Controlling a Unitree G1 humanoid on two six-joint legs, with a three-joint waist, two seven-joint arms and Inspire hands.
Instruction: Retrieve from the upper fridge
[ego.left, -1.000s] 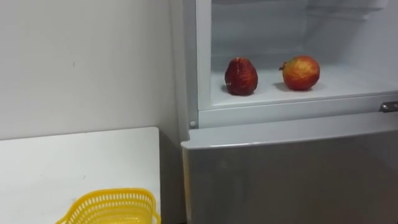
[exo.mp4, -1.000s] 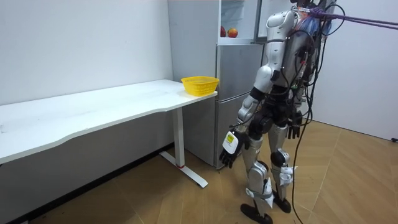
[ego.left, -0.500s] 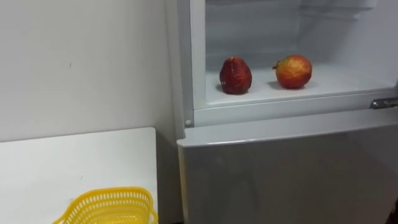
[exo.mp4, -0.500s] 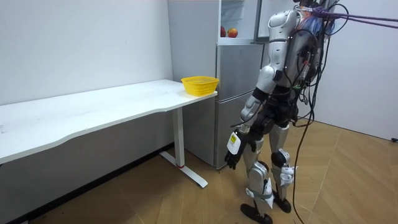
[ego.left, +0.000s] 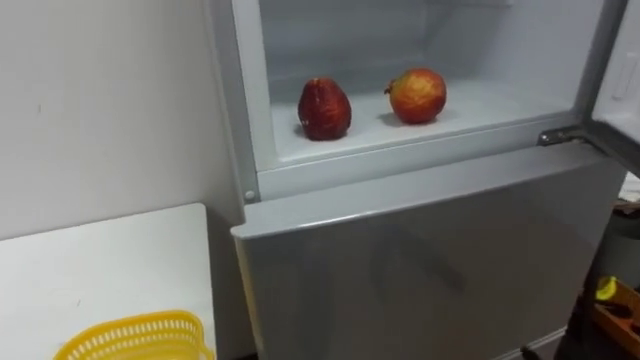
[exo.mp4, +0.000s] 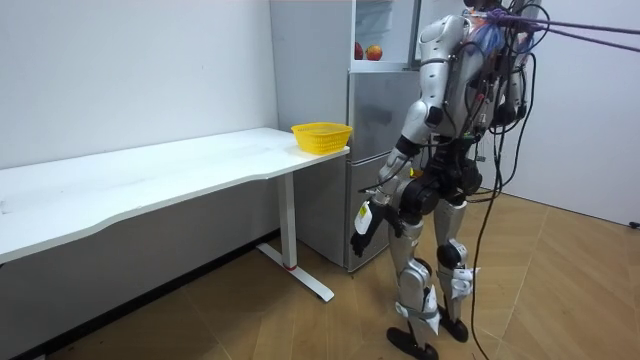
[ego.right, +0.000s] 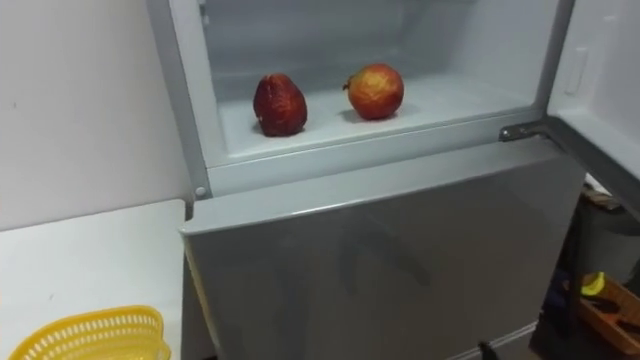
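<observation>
The upper fridge compartment (ego.left: 500, 104) stands open right in front of me. On its white shelf sit a dark red fruit (ego.left: 324, 108) at the left and a red-and-yellow apple (ego.left: 417, 95) to its right, a little apart. In the room view I stand facing the fridge (exo.mp4: 375, 150), and both fruits (exo.mp4: 367, 51) show at shoulder height. My left hand (exo.mp4: 362, 218) hangs low in front of the lower fridge door, fingers relaxed and holding nothing.
The upper door (ego.left: 622, 90) is swung open at the right. The grey lower door (ego.left: 430, 260) is closed. A white table (ego.left: 100, 270) abuts the fridge on the left, with a yellow basket (ego.left: 135, 338) at its near corner. Small items (ego.left: 610, 295) lie on the floor at the right.
My view has swung to the right, so fridge and fruits sit further left in it. My right hand has risen and swung forward toward the lower door. The fruits have not moved.
</observation>
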